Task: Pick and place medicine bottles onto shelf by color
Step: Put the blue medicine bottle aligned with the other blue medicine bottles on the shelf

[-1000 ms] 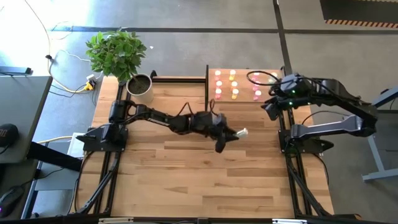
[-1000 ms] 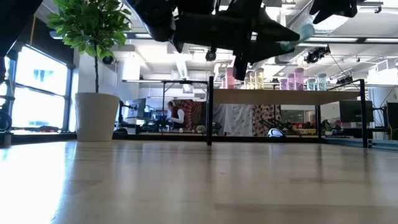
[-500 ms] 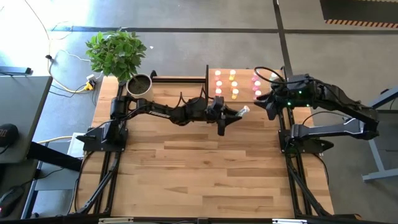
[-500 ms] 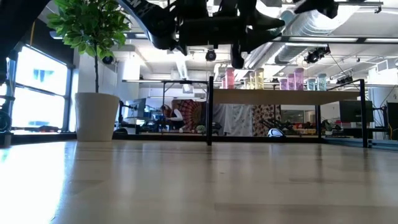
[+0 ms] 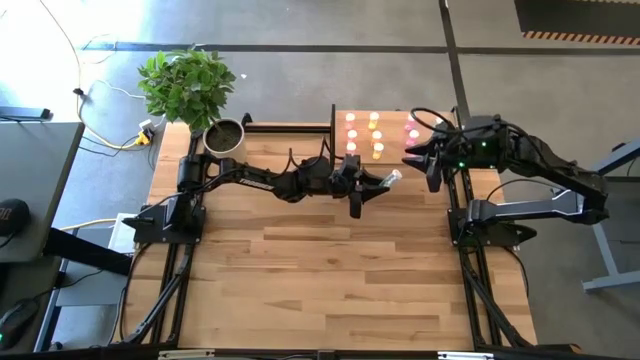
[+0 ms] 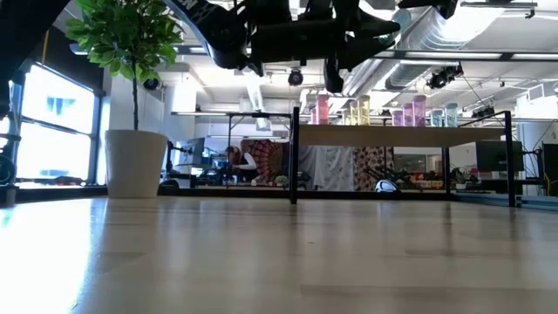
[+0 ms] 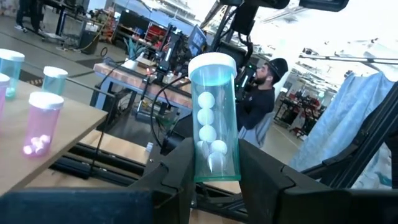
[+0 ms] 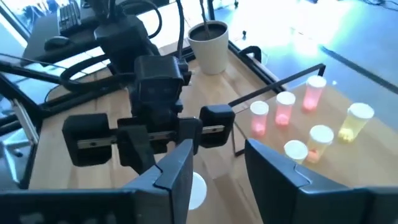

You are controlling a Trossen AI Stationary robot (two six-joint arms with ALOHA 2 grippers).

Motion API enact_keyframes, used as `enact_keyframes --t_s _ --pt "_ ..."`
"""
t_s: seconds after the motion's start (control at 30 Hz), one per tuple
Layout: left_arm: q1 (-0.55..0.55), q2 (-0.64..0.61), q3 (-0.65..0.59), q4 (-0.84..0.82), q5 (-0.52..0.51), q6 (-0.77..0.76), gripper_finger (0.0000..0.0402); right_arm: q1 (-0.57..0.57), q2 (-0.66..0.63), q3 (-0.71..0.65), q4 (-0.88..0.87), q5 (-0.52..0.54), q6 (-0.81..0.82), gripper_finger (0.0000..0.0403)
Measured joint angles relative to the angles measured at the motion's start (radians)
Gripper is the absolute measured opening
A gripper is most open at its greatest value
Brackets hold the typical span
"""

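Observation:
My left gripper (image 5: 375,185) reaches level over the table's middle toward the right and is shut on a pale green medicine bottle (image 5: 392,178) with a white cap and white balls inside (image 7: 214,118). The shelf (image 5: 395,140) stands at the far edge, its black panel (image 5: 333,135) on its left side. On it stand several pink, orange and yellow bottles (image 8: 284,107). My right gripper (image 5: 412,158) hovers open over the shelf's near right part, tipped down and facing the held bottle's cap (image 8: 196,190), with nothing between its fingers (image 8: 180,168). My left gripper pinches the bottle's lower end (image 7: 211,168) between its two fingers (image 7: 180,171). The fingers come level from the table's left and lie along the bottle. The bottle sticks out past the fingertips, cap end away toward the right, lifted clear of table and shelf.
A potted plant (image 5: 227,140) stands at the table's far left corner. Black frame rails (image 5: 465,260) run along both sides of the table. Beyond the table a person (image 7: 270,87) sits among desks. The near half of the tabletop (image 5: 320,290) is bare wood.
My left gripper has carried the green bottle up and toward the far edge, nearer the shelf, tipping its fingers up to about level, then kept still. My right gripper has tipped upward, rolled, and drawn a little to the left toward the bottle.

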Motion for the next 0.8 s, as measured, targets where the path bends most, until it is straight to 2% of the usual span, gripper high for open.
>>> enact_keyframes --t_s 0.17,0.37,0.53,0.8 --pt "0.0 0.0 0.0 0.026 0.001 0.0 0.0095 -0.006 0.0 0.0 -0.001 -0.061 0.056 0.0165" --pt "0.0 0.0 0.0 0.084 0.0 -0.001 0.0095 -0.006 0.0 0.001 0.0 -0.072 0.14 0.021" --pt "0.0 0.001 0.0 0.12 0.0 -0.037 0.0095 -0.006 0.013 0.001 0.05 -0.071 0.266 0.0213" --pt "0.0 0.001 0.0 0.121 -0.002 -0.036 0.0095 -0.006 0.074 0.002 0.066 -0.077 0.312 0.0213"
